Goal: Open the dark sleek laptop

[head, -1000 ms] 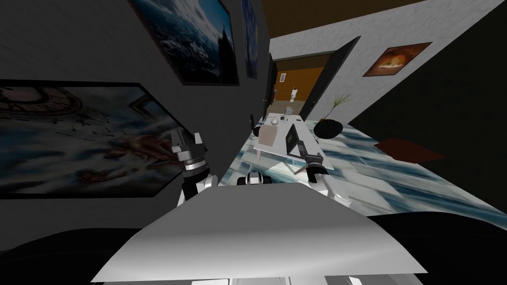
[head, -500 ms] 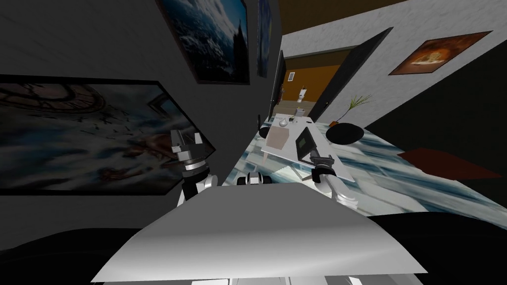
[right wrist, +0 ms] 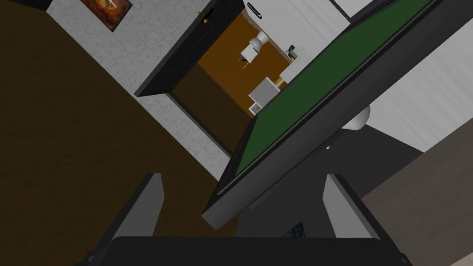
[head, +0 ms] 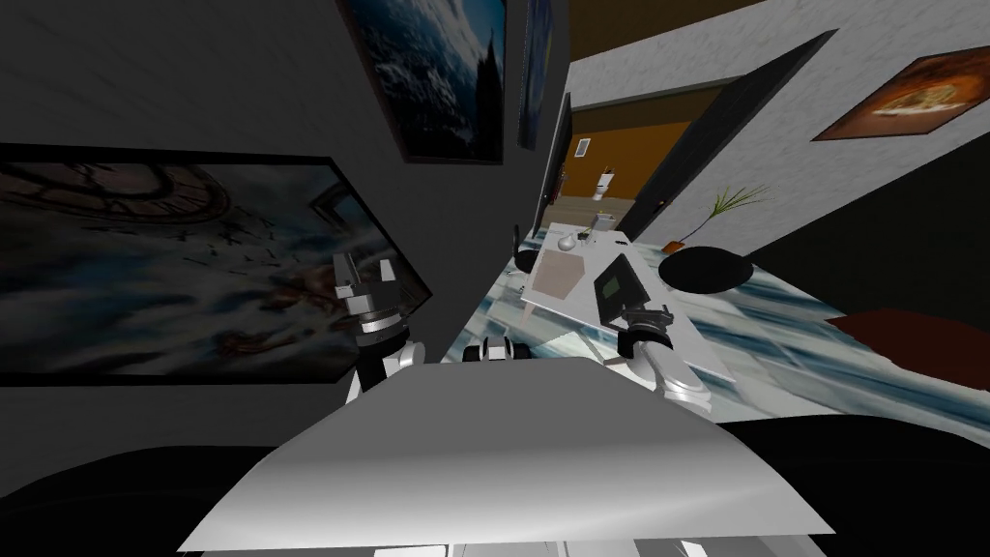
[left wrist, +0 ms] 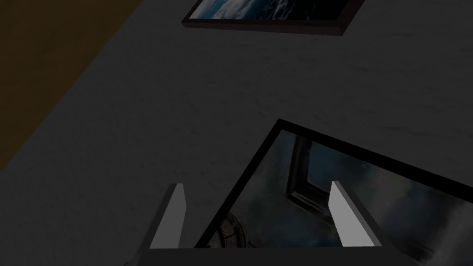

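— Where is the machine?
— The laptop (right wrist: 318,83), lid raised and green screen showing, sits on a white table (head: 580,307) at one o'clock of the robot. The right gripper (head: 646,315) hangs at the lid's near corner, blades spread wide and holding nothing.
— The risk?
— Likely a slip. The lid's edge is thin, and a blade pushing off-centre could skid past it. It could also shove the whole machine along the table rather than turn the hinge.
— The other arm?
— The left gripper (left wrist: 256,184) is up at eleven o'clock by a dark grey wall (head: 193,87), blades apart, empty.
— And the room?
— A tan mat (head: 561,276) lies at ten o'clock of the laptop, a round black object (head: 711,269) at two and an open doorway (head: 619,164) at twelve. The floor (head: 793,329) is streaked blue and white.
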### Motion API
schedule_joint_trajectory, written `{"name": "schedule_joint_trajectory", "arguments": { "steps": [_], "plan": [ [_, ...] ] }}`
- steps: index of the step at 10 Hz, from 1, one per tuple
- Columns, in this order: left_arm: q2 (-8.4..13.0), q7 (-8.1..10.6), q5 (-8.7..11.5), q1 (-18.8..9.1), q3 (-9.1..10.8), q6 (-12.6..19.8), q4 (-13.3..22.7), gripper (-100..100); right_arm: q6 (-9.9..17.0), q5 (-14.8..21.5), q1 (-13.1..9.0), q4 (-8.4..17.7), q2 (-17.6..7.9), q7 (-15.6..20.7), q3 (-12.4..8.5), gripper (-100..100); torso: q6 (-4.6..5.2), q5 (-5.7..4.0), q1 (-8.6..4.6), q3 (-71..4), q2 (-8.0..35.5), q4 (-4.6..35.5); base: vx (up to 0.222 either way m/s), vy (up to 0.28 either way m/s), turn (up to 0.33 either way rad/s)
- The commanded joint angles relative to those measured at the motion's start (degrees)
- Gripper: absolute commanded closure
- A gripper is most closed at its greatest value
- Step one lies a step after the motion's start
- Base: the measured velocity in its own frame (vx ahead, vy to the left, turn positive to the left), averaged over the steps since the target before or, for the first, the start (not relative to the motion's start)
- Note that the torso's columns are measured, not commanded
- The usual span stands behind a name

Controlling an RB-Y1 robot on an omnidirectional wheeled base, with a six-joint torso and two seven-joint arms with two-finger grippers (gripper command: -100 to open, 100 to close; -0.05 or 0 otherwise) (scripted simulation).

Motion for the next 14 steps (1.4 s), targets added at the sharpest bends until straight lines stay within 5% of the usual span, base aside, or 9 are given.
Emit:
{"name": "schedule_joint_trajectory", "arguments": {
  "steps": [1, 3, 4, 8, 14],
  "plan": [
    [0.0, 0.0, 0.0, 0.0, 0.0, 0.0, 0.0, 0, 2.7, 1.7, 0.5, 1.6, -3.3, 1.6, -0.9, -100, 0.03, 0.01, -0.01, -0.1, -0.1, 0.0, 0.12, 0.095, 0.095],
    [0.0, 0.0, 0.0, 0.0, 0.01, 0.0, 0.0, 0, 2.3, 1.6, 0.4, 1.2, -2.4, 1.3, -0.6, -100, 0.04, -0.04, -0.14, 0.0, 0.1, 0.0, 0.035, 0.027, 0.007],
    [0.0, 0.0, 0.0, 0.0, 0.01, 0.0, 0.0, 0, 2.3, 1.6, 0.4, 1.2, -2.4, 1.3, -0.6, 100, 0.03, -0.06, -0.2, 0.1, 0.2, 0.0, 0.009, -0.002, -0.012],
    [0.0, 0.0, 0.0, 0.0, 0.01, 0.0, 0.0, 0, -0.4, -6.5, -0.1, 3.0, -5.6, -1.6, -1.3, 100, 0.15, -0.55, -0.71, 0.0, -0.2, -0.2, -0.036, -0.035, -0.018],
    [0.0, 0.0, 0.0, 0.0, 0.01, 0.0, 0.0, 0, -2.6, -13.5, -0.5, 4.4, -8.0, -3.8, -1.7, 100, 0.06, -0.63, -0.58, -0.1, -0.3, -0.3, -0.024, -0.027, -0.018]
  ]
}}
